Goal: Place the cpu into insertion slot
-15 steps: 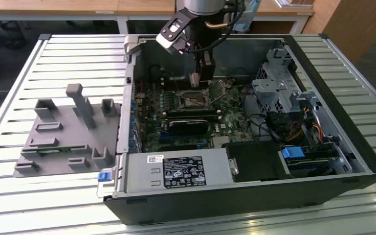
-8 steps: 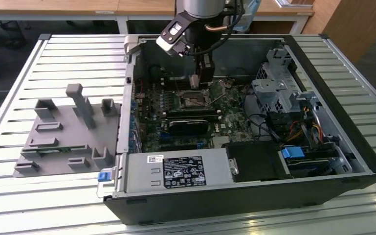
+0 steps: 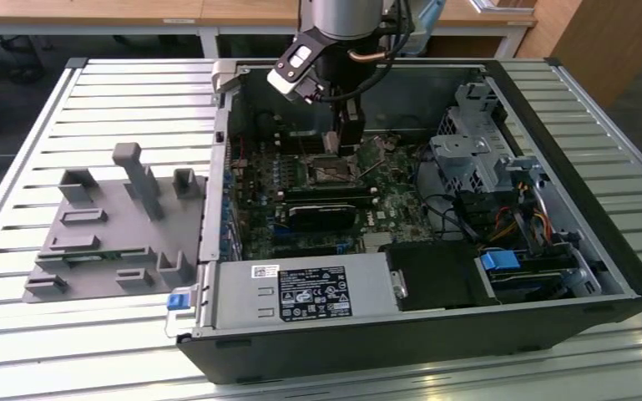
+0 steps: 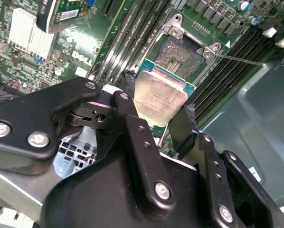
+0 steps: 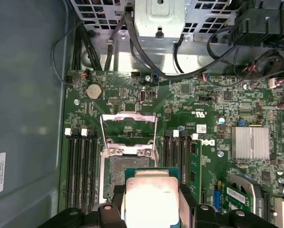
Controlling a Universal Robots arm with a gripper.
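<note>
I have the gripper low inside the open computer case, and its fingers are clamped on two opposite edges of the cpu, silvery face turned toward the wrist cameras. In both wrist views the cpu hangs just over the near side of the insertion slot, whose dark centre shows beyond the chip, with the hinged metal frame flipped open. I cannot tell whether chip and socket touch. A grey fixture lies on the slatted worktop, beside the case at the exterior view's left.
</note>
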